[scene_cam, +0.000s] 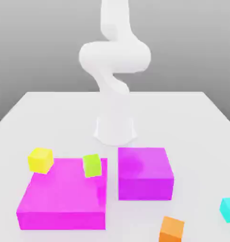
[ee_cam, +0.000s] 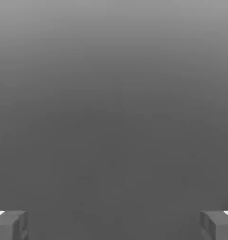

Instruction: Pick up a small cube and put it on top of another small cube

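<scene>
Magenta blocks (scene_cam: 145,172) number two, plus one cyan cube (scene_cam: 228,209), one yellow cube (scene_cam: 40,159); gripper (ee_cam: 114,225) spread wide, empty.

The exterior view stands in front of the white arm (scene_cam: 114,71), raised a little and tipped down onto the pale table (scene_cam: 50,108) — near enough that the closest blocks run to the frame's lower edge. The hand view rides on the hand and looks out past two fingertips (ee_cam: 10,225), wide apart at opposite corners, into plain grey. I can't make out any part of the scene that both views share.
</scene>
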